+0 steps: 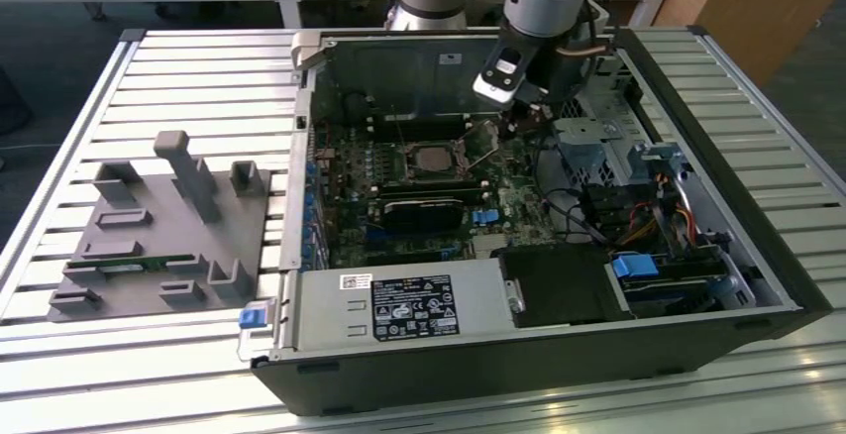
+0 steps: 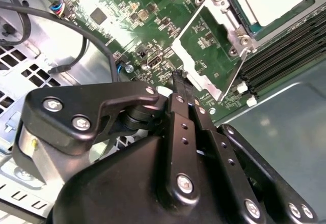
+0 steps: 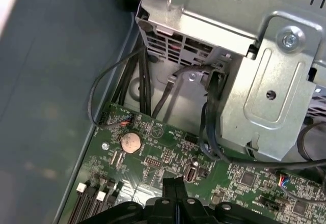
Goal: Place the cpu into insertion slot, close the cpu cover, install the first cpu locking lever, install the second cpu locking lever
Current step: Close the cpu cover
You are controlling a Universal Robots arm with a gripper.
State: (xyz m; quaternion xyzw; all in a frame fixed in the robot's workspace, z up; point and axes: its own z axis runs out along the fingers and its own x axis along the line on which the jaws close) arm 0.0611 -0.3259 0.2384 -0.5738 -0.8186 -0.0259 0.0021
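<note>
Gripper [image 2: 178,84] tips pinched together, holding nothing, by the raised cpu cover [image 2: 193,71].
Cpu [image 2: 272,0] sits in insertion slot [image 2: 220,0]. Cover stands open just beside slot; can't tell if tips touch it. I'd tip frame over slowly, keeping off chip & lever [image 2: 238,68]. White sticker [image 1: 410,307], well away from slot: print unreadable.
</note>
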